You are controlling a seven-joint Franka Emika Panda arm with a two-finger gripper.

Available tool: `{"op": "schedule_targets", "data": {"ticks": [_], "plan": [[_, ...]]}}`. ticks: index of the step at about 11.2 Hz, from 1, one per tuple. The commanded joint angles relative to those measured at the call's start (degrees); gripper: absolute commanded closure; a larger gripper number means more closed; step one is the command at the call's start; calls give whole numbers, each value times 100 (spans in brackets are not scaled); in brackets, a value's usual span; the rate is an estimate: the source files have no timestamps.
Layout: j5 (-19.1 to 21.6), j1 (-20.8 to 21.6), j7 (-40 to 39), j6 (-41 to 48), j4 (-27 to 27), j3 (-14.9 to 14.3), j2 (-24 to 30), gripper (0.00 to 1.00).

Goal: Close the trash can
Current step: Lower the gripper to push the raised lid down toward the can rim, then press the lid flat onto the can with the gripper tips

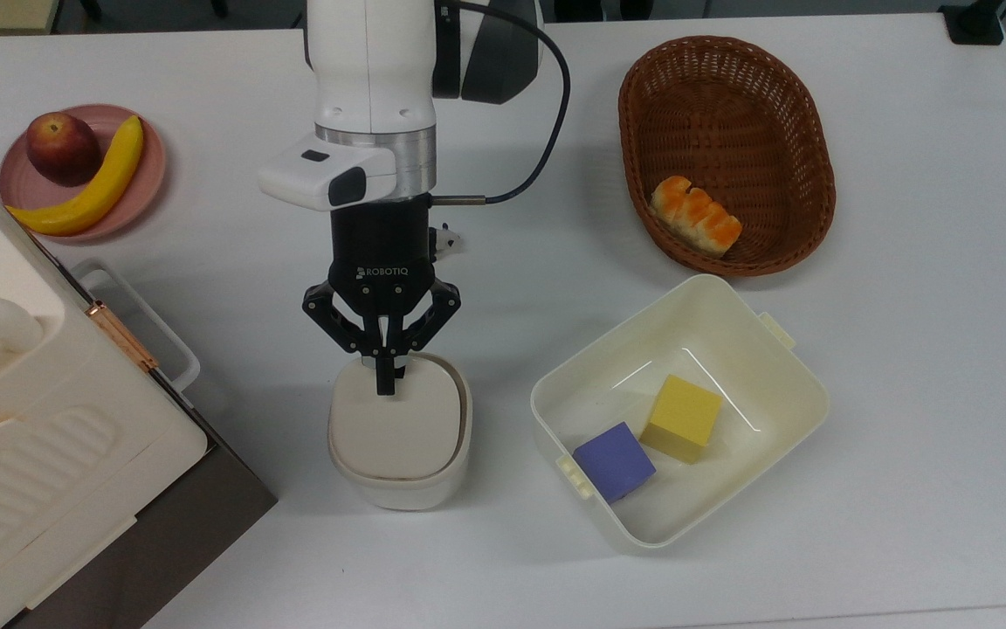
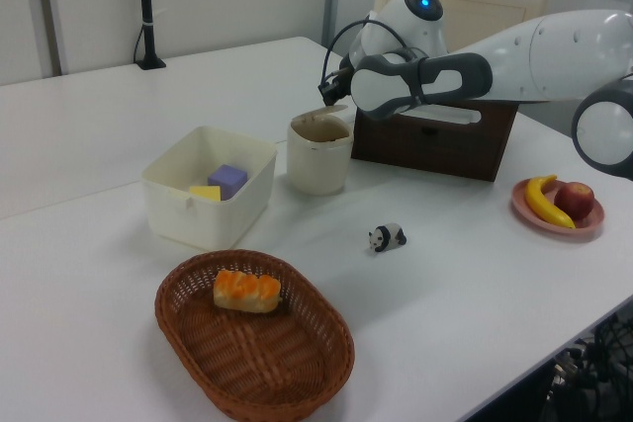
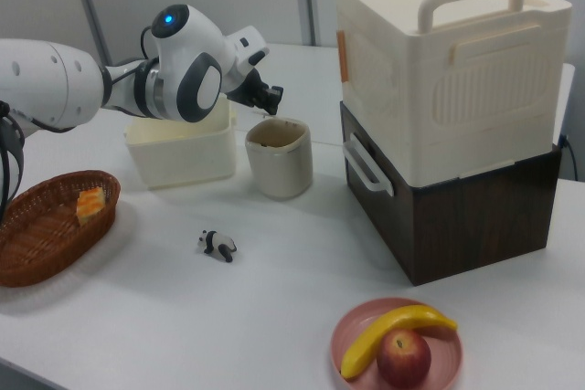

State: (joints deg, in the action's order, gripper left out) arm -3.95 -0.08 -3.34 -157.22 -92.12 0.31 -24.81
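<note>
The trash can (image 1: 400, 472) is a small cream bin near the table's front in the top view. Its lid (image 1: 394, 432) lies almost flat over the opening, with a thin brown gap along the top view's right edge. In the left view the trash can (image 2: 318, 160) shows its lid (image 2: 331, 111) still slightly tilted up over the brown inside. My gripper (image 1: 385, 383) is shut, its fingertips resting on the lid's free edge away from the hinge. The gripper (image 3: 272, 96) hovers just above the trash can (image 3: 279, 166) in the right view.
A cream tub (image 1: 713, 332) with a yellow and a purple cube sits right of the can in the top view. A wicker basket (image 1: 730, 122) holds bread. A pink plate (image 1: 145, 183) carries an apple and banana. A big white box (image 1: 23, 419) stands close on the top view's left. A panda figure (image 2: 388, 237) lies nearby.
</note>
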Motion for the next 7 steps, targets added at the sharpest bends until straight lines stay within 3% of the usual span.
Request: {"op": "schedule_targets", "data": {"ticks": [1,7], "plan": [[-97,-45,-105,-80,-509,66,275,100],[-211,-27,-105,-80,-746,66,301,100]]}}
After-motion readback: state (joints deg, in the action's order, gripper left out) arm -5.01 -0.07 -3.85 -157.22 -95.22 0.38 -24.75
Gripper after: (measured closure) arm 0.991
